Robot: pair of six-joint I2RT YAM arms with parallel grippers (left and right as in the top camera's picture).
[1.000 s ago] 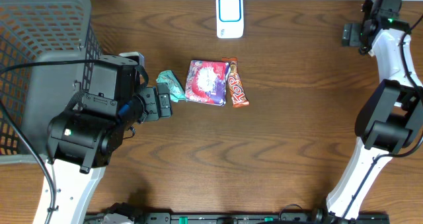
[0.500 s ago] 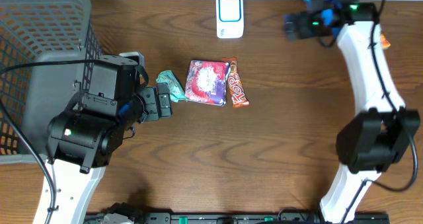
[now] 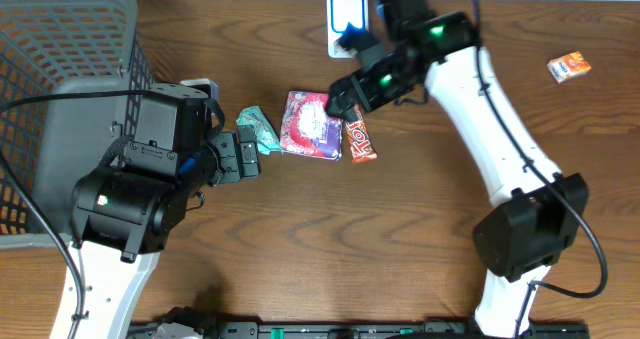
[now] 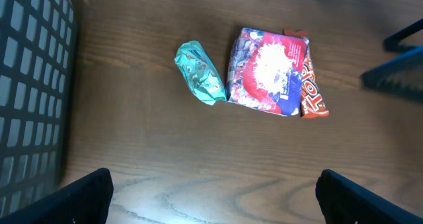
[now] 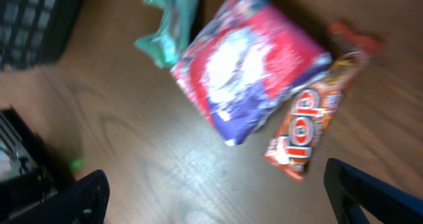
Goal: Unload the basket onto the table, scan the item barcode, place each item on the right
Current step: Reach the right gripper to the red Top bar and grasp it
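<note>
1. The right claw (image 5: 215, 181) hovers wide open and empty; the red-purple packet (image 5: 251, 72) lies on the table (image 5: 152, 151) just ahead of its tips, candy bar (image 5: 307, 128) touching alongside.
2. The left claw (image 4: 213, 184) gapes empty too.
3. Packet likely light, crinkly, slick: pinch across its short edges.

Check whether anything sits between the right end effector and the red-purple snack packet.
Nothing visible does. The open right end effector hangs over the red-purple snack packet; the orange chocolate bar lies against its side, not on top.
</note>
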